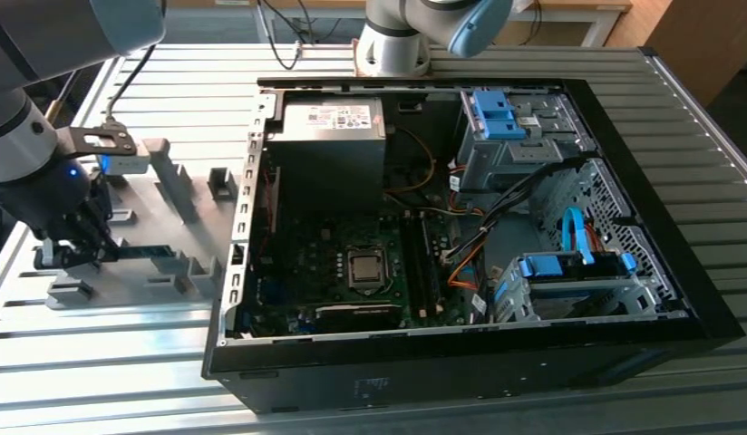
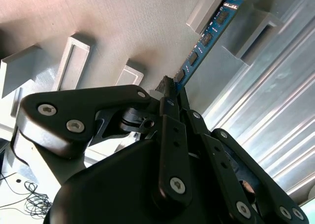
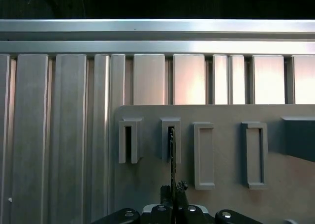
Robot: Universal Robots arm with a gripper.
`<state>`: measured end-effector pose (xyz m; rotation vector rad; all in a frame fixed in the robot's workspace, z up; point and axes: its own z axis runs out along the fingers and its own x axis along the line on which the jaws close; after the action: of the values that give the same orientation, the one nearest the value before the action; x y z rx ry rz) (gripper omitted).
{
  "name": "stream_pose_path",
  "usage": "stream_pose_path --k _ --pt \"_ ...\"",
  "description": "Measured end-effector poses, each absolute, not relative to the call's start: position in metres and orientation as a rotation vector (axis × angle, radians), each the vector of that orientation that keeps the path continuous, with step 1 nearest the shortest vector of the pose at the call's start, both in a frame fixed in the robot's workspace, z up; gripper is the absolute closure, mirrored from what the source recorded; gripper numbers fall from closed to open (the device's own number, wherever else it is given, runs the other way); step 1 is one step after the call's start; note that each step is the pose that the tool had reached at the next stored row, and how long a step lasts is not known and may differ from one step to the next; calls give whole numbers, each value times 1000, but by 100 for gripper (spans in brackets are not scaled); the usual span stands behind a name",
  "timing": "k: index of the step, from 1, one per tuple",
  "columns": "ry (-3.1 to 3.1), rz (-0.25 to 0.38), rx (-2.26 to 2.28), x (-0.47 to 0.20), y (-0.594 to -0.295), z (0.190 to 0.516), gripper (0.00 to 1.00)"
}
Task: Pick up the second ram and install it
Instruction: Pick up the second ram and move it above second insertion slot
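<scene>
Pinching near end of long thin blue ram strip (image 2: pixel 204 39) with black metal fingers (image 2: pixel 172 120); pointing straight away into grey plastic block (image 2: pixel 209 7).

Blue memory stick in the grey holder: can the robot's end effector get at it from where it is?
Likely yes: the end effector sits right on the memory stick, seemingly closed on it, and the blocks of the grey holder stand clear of that spot.
</scene>
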<state>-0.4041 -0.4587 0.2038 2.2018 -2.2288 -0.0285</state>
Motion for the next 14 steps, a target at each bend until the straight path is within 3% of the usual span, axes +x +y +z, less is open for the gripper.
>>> stream_pose_path --k 14 --pt "-2229 -28 2202 -404 -459 210 86"
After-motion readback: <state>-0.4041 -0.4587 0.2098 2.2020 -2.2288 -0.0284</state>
